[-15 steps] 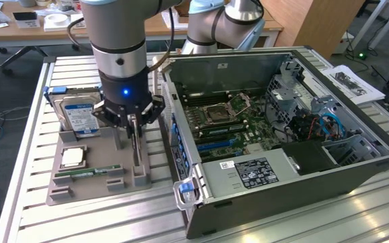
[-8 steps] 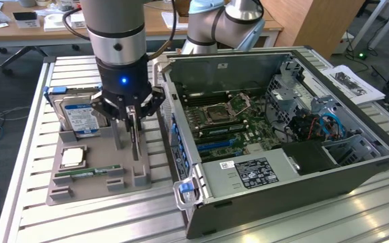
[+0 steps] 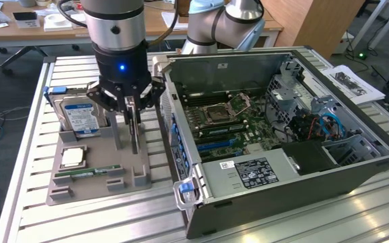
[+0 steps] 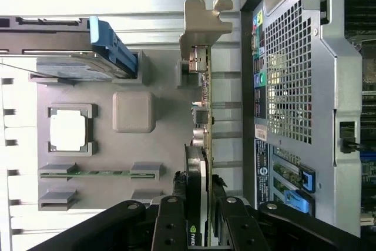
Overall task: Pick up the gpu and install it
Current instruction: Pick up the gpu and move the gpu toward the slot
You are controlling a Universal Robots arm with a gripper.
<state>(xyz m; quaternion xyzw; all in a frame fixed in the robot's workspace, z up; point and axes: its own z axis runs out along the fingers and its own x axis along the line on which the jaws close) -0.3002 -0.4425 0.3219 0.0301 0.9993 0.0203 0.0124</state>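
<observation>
GPU (image 4: 197, 174) upright over tray (image 3: 93, 190), gripper (image 3: 132, 109) pinched on its top edge; off-centre hold could tilt it & snag on case (image 3: 181, 152).

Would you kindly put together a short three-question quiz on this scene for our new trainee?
1. True or false: the claw is closed on the gpu.
2. How is the gpu oriented? A) lying flat B) upright on its edge C) leaning diagonally
3. Fill in: the hard drive stands in the grey tray to the exterior view's ____ of the gpu.
Key: 1 true; 2 B; 3 left.
</observation>
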